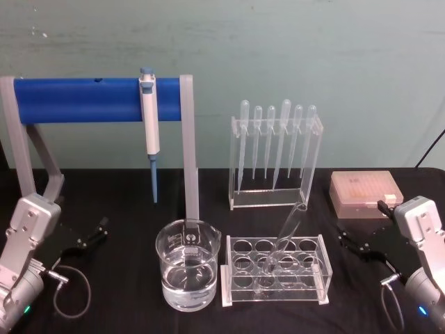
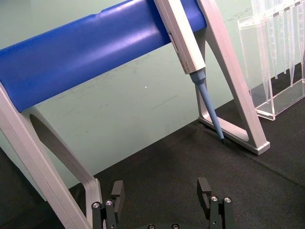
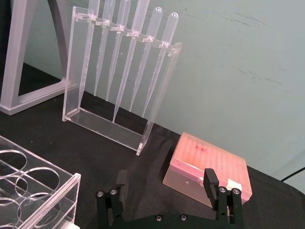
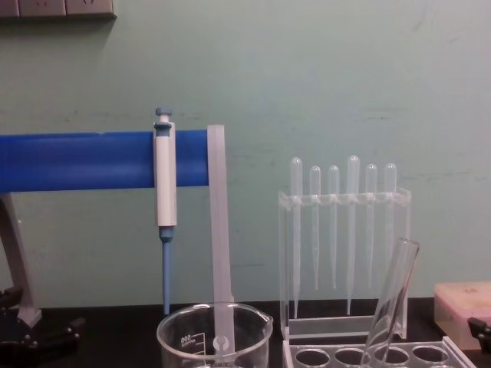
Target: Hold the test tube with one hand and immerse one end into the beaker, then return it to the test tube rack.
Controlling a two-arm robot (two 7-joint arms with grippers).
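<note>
1 test tube (image 1: 286,233) | 1 beaker (image 1: 188,268) | 6 pipettes (image 1: 285,136) | left gripper (image 2: 160,183), right gripper (image 3: 166,175) apart

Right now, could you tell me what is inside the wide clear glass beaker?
The wide glass beaker holds clear liquid in its lower part and nothing else; its open top hides nothing.

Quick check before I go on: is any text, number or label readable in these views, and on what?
Beaker: white printed graduation marks and digits, too blurred to read.
Pink box: small dark marks on its lid, too small to read.
No other text can be read.
</note>
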